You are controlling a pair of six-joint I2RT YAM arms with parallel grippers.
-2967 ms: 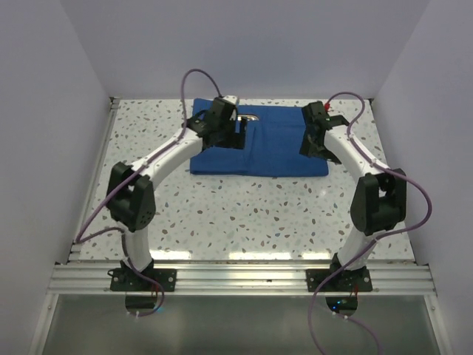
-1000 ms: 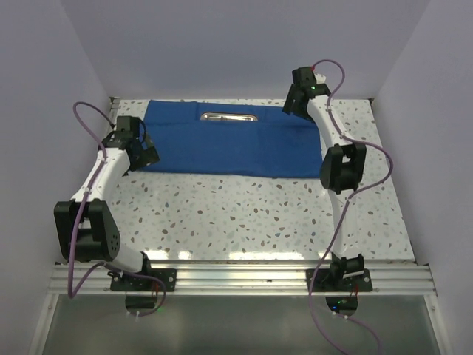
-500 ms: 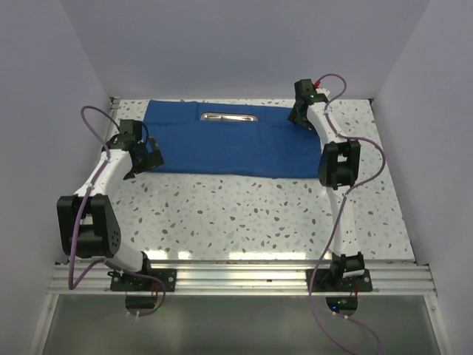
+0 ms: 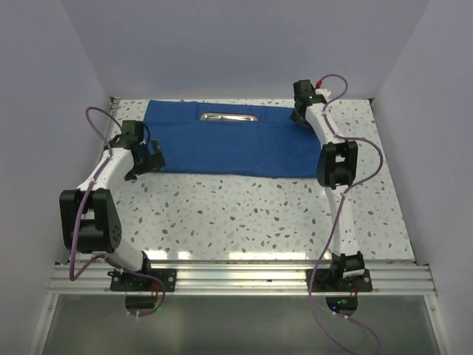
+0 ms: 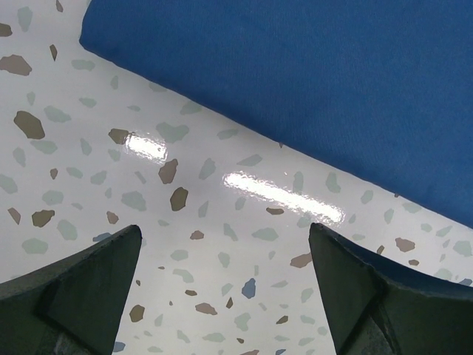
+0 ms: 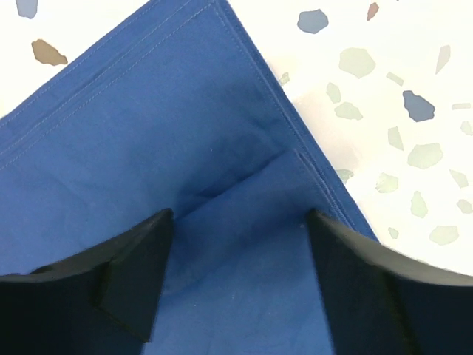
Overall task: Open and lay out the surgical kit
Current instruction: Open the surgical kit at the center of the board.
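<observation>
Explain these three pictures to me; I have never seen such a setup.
Two robot arms are bolted at the near edge of a speckled table. The wide picture looks down from above; the other two come from wrist cameras, the dark wedges being each arm's own fingers. A blue cloth lies spread at the far side, a shiny steel tray on it. The left gripper hangs open over bare table beside the cloth, the right gripper open over a cloth corner. Neither holds anything.
</observation>
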